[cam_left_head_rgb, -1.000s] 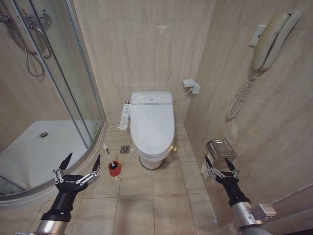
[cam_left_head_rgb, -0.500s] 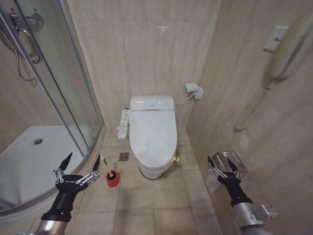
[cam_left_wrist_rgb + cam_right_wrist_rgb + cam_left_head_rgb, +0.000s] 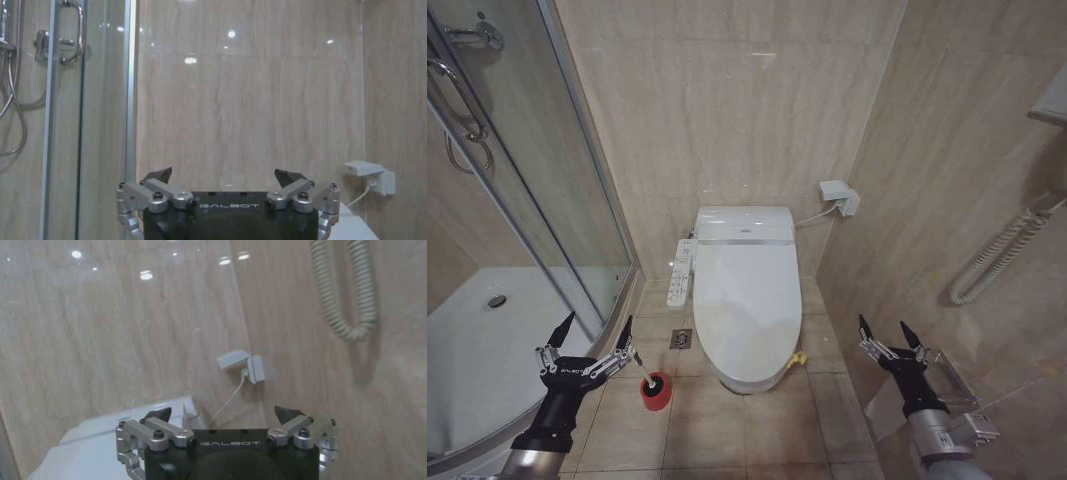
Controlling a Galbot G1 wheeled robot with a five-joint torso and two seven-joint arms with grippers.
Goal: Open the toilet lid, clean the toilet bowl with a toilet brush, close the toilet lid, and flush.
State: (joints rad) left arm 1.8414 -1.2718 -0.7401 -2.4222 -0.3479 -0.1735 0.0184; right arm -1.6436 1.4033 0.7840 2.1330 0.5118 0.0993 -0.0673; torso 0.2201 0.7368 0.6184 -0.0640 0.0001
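Large smooth white plastic toilet lid down, centred ahead against the rear wall. Thin white-handled toilet brush upright in red cup on floor, beside left end effector, spread, ready; right end effector spread, waiting near wall.

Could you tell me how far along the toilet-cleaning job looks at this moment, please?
Nothing looks done yet: the toilet lid lies shut over the bowl, and the toilet brush stands in its red holder on the floor. Nothing is in hand: the left gripper and right gripper hover open and empty. Opening, scrubbing, closing and flushing all remain.
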